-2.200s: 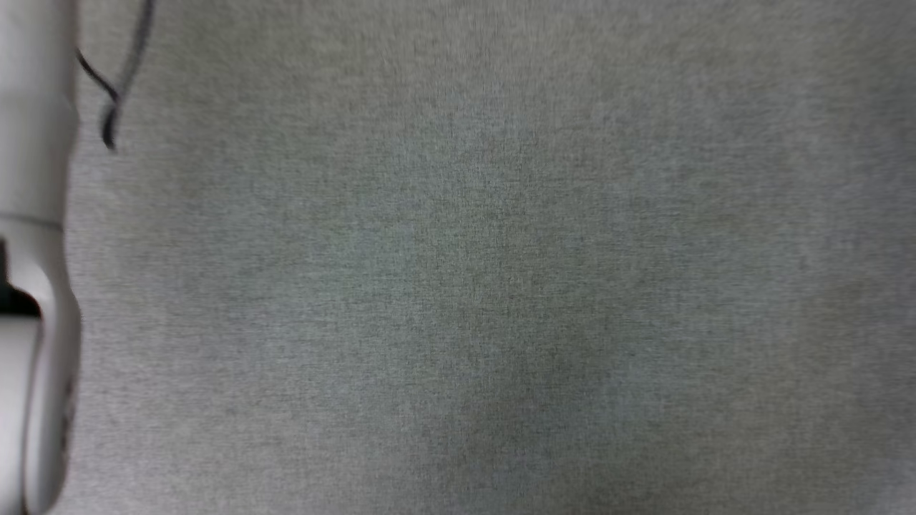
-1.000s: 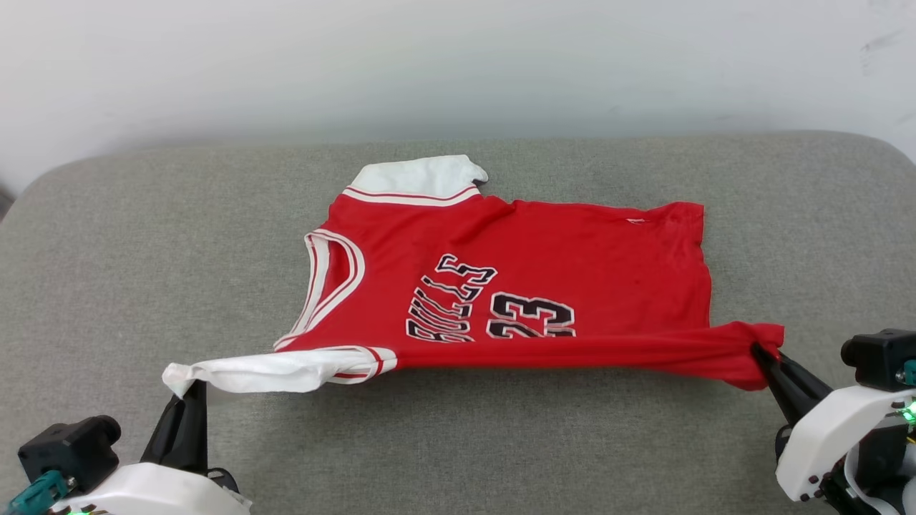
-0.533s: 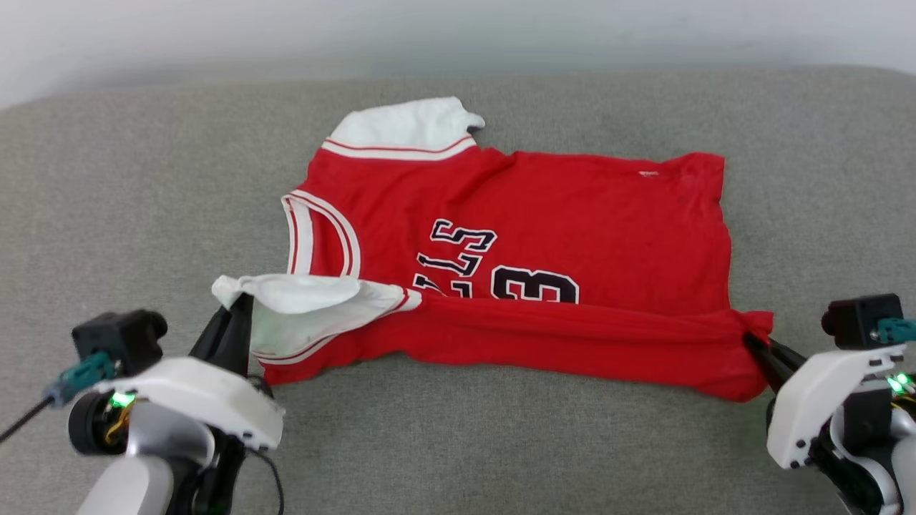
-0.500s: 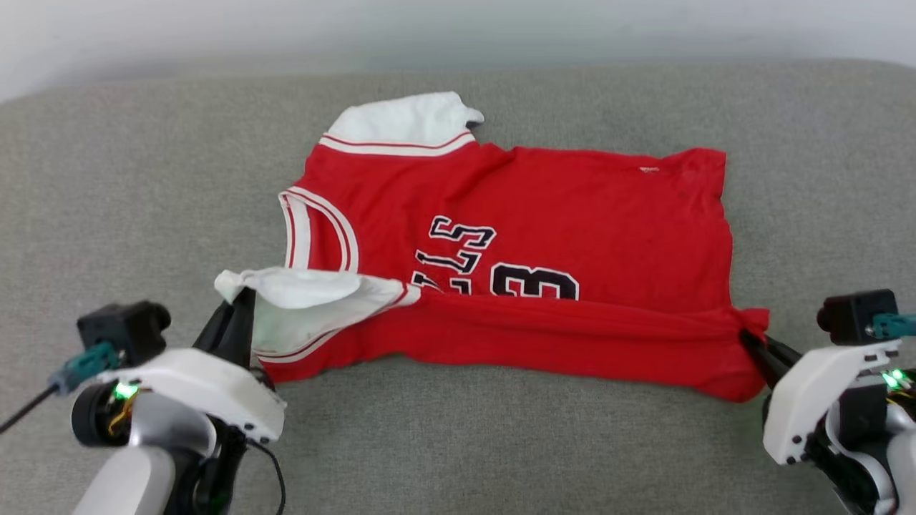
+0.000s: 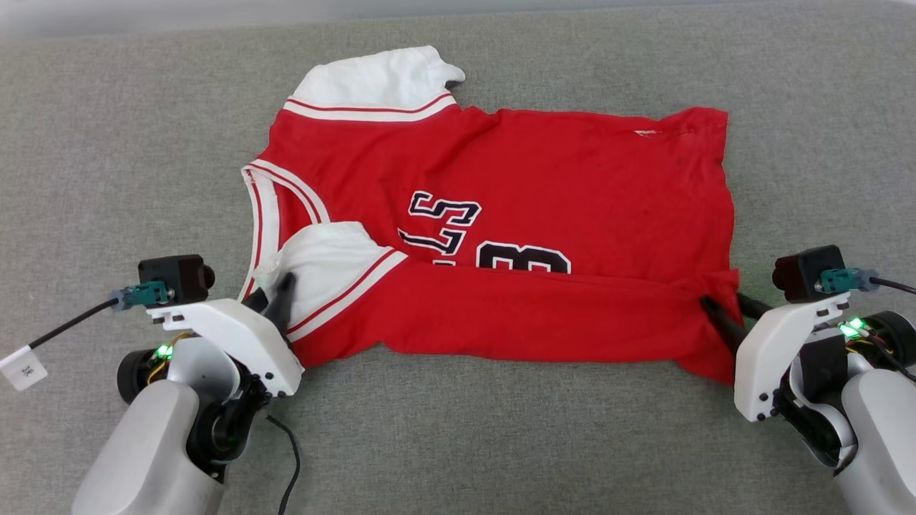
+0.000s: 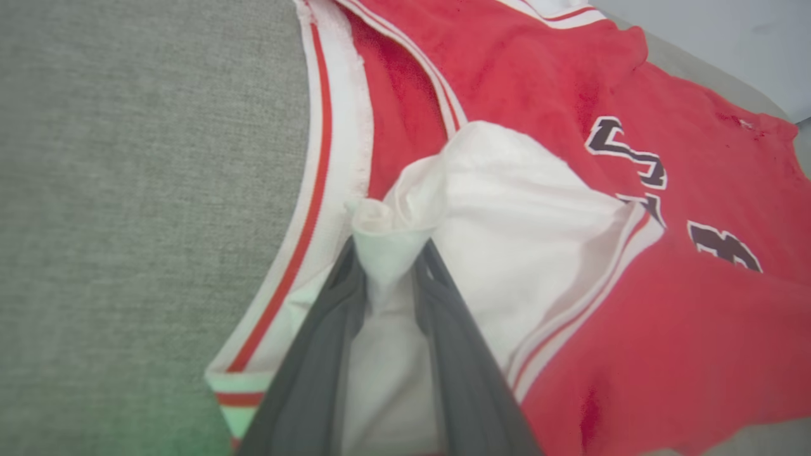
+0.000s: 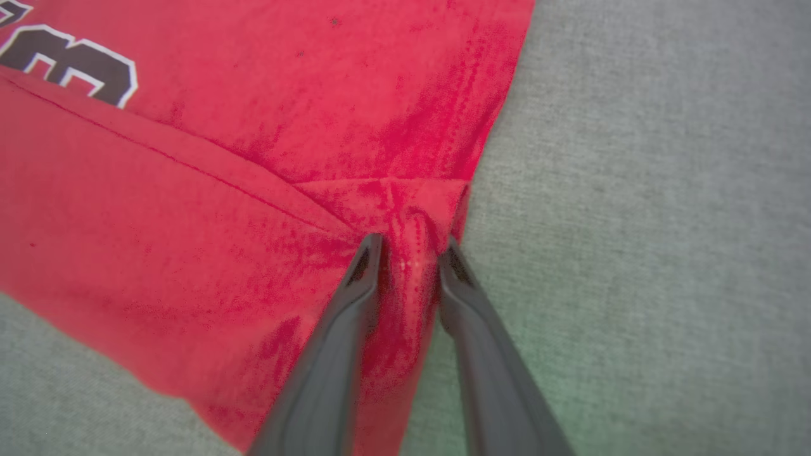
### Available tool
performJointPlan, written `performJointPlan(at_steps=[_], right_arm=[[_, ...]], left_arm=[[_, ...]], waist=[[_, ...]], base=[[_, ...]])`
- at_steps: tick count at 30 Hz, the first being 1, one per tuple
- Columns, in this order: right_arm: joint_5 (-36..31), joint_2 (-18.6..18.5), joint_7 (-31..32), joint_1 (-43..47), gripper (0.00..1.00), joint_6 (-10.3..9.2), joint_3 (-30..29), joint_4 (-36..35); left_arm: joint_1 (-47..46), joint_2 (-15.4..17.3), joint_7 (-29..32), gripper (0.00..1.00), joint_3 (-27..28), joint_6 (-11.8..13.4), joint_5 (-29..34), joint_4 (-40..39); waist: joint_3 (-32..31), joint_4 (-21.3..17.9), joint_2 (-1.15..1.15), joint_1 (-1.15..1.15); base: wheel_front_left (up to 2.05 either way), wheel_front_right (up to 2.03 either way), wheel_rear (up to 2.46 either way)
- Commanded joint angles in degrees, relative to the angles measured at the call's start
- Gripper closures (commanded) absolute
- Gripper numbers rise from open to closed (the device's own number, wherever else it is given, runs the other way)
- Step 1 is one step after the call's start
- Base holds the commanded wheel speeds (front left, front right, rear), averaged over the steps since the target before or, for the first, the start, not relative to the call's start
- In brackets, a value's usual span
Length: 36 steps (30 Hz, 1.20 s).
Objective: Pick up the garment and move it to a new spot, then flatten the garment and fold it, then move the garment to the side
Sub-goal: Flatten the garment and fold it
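1. On the grey cushion (image 5: pixel 458 429), head view: garment (image 5: pixel 572 179) lies lettering-up, long axis left to right, neckline at the left, hem at the right, near edge folded over.
2. Left wrist view: left gripper (image 6: pixel 389 253) clamped on the bunched white sleeve (image 6: pixel 526 240).
3. Right wrist view: right gripper (image 7: pixel 408 247) pinching the red hem corner (image 7: pixel 405 202).

Grey fabric surface (image 5: pixel 458 443) seen across head view: fine heathered weave, matte, padded look. Far edge seen running along top of that view. Pale wall (image 5: pixel 107 11) seen beyond far edge as thin strip, widest toward far left corner and narrowing toward right.

Same weave seen closer in left wrist view (image 6: pixel 127 190) and right wrist view (image 7: pixel 665 221). Faint green tint seen on it low in each. In left wrist view, far edge seen as rounded, with wall (image 6: pixel 716 38) behind it, plain and pale.
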Motion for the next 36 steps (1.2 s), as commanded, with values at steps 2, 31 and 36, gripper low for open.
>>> performJointPlan(at_steps=[2, 31, 36], right_arm=[[0.91, -0.35, -2.08, -0.42, 0.00, -0.04, 1.23, 2.23], [-6.99, 9.12, -22.82, 13.27, 0.00, -0.04, -12.92, -19.72], [-7.07, 10.34, -22.55, 13.37, 0.00, -0.03, -12.92, -21.04]], left_arm=[[-1.43, -0.72, -1.05, 0.00, 0.23, -0.93, -0.65, 2.50], [7.93, 14.84, 27.39, 0.00, 0.38, 6.54, -7.35, -11.72], [8.48, 14.22, 29.65, 0.00, 0.20, 7.17, -8.99, -9.02]], waist=[[-0.33, 0.04, 0.00, -0.01], [-6.32, -4.90, 0.00, -0.01], [-4.11, -6.54, 0.00, -0.01]], base=[[0.00, 0.00, 0.00], [0.00, 0.00, 0.00], [0.00, 0.00, 0.00]])
